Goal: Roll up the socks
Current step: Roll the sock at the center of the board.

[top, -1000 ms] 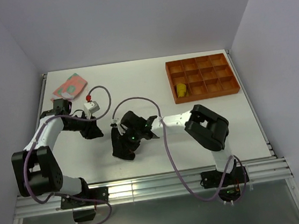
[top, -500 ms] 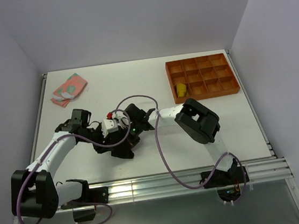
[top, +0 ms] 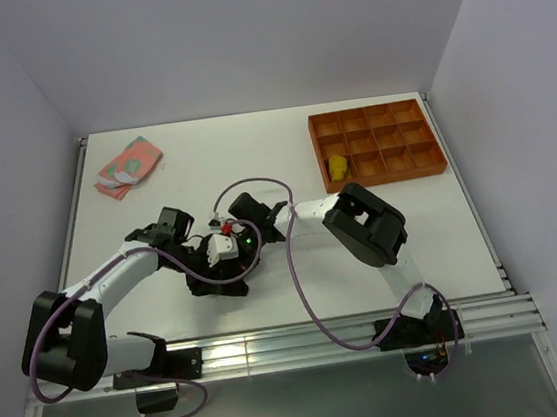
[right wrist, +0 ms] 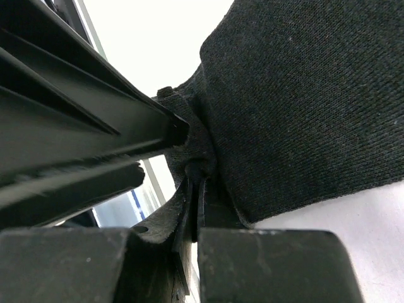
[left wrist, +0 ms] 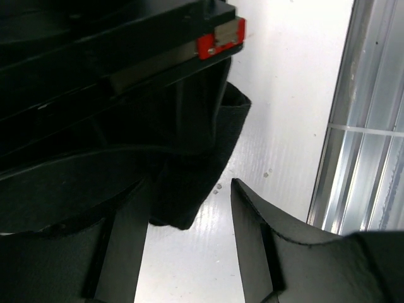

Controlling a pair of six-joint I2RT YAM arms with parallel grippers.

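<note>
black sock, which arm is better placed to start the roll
Right. The right tool is shut on a fold of the black sock, as the right wrist view shows. The left tool is open at the sock's edge, gripping nothing.

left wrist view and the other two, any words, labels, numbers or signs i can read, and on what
No text can be read in any view.
On the red plate fixed to the black housing: tiny marks, too blurred to read.
On the black sock, pink sock and orange tray: no print seen.
</note>
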